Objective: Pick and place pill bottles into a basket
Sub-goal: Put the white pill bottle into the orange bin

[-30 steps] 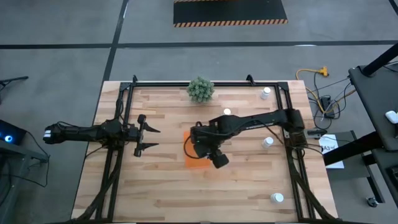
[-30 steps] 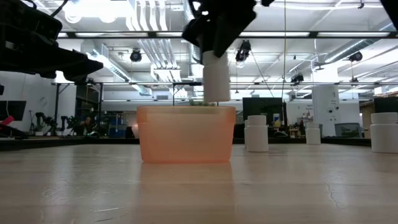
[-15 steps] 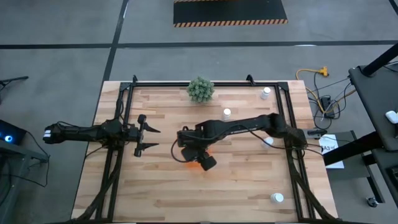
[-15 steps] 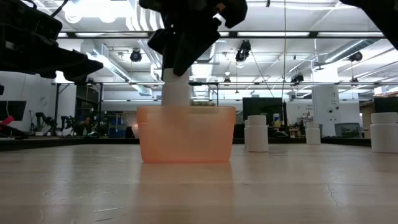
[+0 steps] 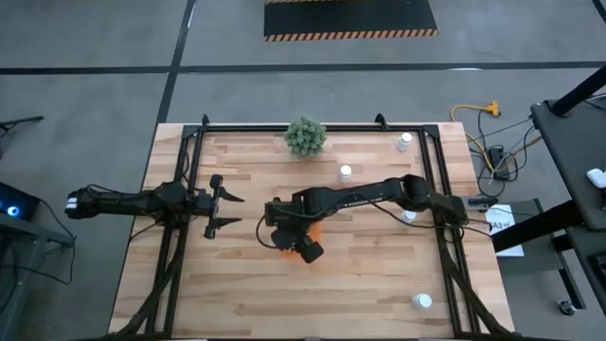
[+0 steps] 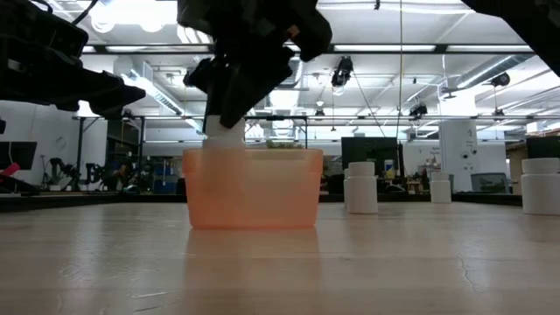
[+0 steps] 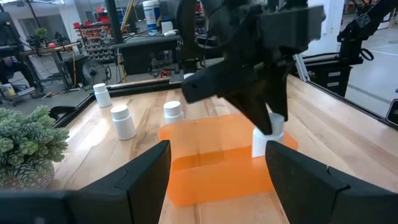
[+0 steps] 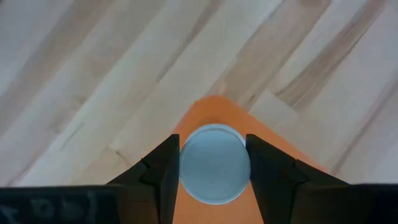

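Observation:
The orange basket (image 6: 252, 188) stands mid-table on the wood. My right gripper (image 6: 229, 114) hangs over its left end, shut on a white pill bottle (image 6: 225, 133) whose lower end dips behind the basket wall. In the right wrist view the bottle's round end (image 8: 214, 163) sits over a corner of the basket (image 8: 211, 107). Three more pill bottles (image 5: 346, 172) (image 5: 404, 141) (image 5: 421, 301) stand upright on the table. My left gripper (image 5: 230, 210) waits open at the table's left, pointing at the basket (image 7: 211, 168). My right gripper pinches the bottle's upper part (image 7: 272, 124) between its two fingers (image 8: 163, 171), one on each side of the round body. The fingers come steeply from above. The bottle hangs upright below them, its lower end inside the basket's rim at a corner.
A green bushy plant (image 5: 305, 135) stands at the table's far edge. A fourth loose bottle (image 5: 409, 216) shows beside the right arm. A black frame (image 5: 189, 161) runs round the table. Bare wood lies toward the near edge.
My right gripper has carried the bottle toward the table's left edge and down, from above the basket's right end to its left end, where the bottle's lower end now sits below the rim. The gripper has stayed shut. The basket has slid slightly left.

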You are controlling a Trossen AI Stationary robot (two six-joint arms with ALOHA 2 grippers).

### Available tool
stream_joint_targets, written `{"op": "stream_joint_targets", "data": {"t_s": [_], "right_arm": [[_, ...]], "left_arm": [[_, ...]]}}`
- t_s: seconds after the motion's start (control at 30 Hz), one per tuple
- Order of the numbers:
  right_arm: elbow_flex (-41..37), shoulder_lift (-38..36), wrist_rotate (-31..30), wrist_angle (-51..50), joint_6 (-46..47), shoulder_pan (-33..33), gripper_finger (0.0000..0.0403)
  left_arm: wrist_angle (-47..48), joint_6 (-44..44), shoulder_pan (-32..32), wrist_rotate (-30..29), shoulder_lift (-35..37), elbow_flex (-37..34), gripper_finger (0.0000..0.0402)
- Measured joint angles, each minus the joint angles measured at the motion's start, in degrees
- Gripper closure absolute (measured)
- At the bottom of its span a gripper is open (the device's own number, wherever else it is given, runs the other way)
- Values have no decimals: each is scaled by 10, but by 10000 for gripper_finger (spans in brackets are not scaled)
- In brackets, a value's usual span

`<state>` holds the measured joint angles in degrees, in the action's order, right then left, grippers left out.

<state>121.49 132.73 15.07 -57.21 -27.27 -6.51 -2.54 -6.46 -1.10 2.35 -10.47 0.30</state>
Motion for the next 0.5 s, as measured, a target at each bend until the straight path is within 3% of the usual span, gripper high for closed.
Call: {"op": "stream_joint_targets", "data": {"t_s": [0.5], "right_arm": [[-1, 25, 5, 9, -4, 0, 255]], "left_arm": [[0, 0, 0, 0, 0, 0, 157]]}}
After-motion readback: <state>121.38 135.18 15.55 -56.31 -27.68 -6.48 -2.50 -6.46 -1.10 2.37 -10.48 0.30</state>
